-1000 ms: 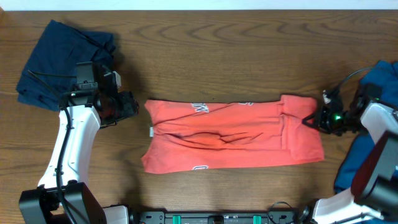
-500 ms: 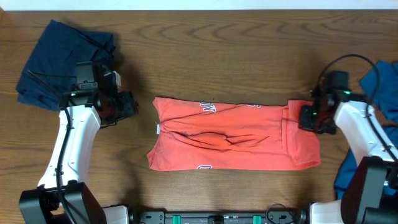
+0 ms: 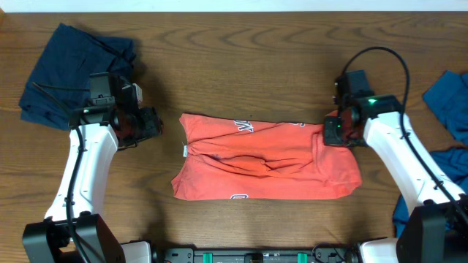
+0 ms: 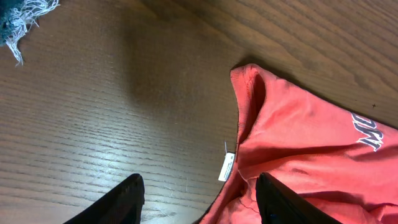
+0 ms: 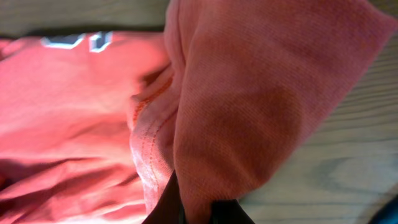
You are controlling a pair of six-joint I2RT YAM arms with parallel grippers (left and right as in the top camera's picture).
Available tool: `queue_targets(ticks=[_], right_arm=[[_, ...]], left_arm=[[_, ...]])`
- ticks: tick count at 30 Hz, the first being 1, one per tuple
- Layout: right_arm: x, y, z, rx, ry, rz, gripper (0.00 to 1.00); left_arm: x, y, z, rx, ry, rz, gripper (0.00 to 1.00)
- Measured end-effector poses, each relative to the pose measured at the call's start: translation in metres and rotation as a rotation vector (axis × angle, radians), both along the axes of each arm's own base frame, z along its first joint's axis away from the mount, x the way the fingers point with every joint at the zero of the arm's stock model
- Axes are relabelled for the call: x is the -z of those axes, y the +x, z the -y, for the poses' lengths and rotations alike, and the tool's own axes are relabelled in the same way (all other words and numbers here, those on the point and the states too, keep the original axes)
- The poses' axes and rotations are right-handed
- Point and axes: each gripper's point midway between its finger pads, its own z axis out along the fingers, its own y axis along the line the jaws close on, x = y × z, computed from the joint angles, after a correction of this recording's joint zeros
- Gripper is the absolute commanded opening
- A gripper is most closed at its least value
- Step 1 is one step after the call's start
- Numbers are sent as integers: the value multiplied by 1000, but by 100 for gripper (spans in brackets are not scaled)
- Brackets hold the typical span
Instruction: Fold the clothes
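While my left pincer [image 3: 152,123] hangs with jaws parted at nine o'clock, my right pincer [image 3: 333,133], clamping the three-o'clock end of the mid-table coral T-shirt [image 3: 256,172], has carried it inward, starting a fold.

The T-shirt [image 3: 267,157] is laid across the middle of the table [image 3: 256,58], its neck label [image 4: 226,167] toward the left gripper [image 3: 155,123] just off that end, the right gripper [image 3: 334,133] set on its far right corner, one crumpled garment [image 3: 69,69] seen far left, another garment [image 3: 447,98] at the right edge.
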Motion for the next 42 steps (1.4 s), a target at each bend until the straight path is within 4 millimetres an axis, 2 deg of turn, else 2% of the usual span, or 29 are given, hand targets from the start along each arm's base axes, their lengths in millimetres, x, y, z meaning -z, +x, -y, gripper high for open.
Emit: queue_targets(ticks=[5, 9, 18, 21, 25, 30, 38, 42], right_arm=[[1, -10, -20, -29, -14, -19, 2], [0, -16, -20, -31, -86, -21, 4], [-9, -22, 32, 52, -309, -29, 2], [-11, -21, 39, 64, -339, -23, 2], [-11, -23, 31, 38, -347, -22, 2], [-10, -30, 9, -19, -355, -21, 2], [19, -34, -16, -72, -391, -79, 1], [25, -33, -24, -86, -396, -77, 2]], left_arm=[[0, 0, 0, 0, 0, 0, 59], [0, 0, 0, 0, 0, 0, 59], [0, 0, 0, 0, 0, 0, 59], [0, 0, 0, 0, 0, 0, 59], [0, 0, 0, 0, 0, 0, 59], [0, 0, 0, 0, 0, 0, 59], [0, 0, 0, 0, 0, 0, 59], [0, 0, 0, 0, 0, 0, 59]])
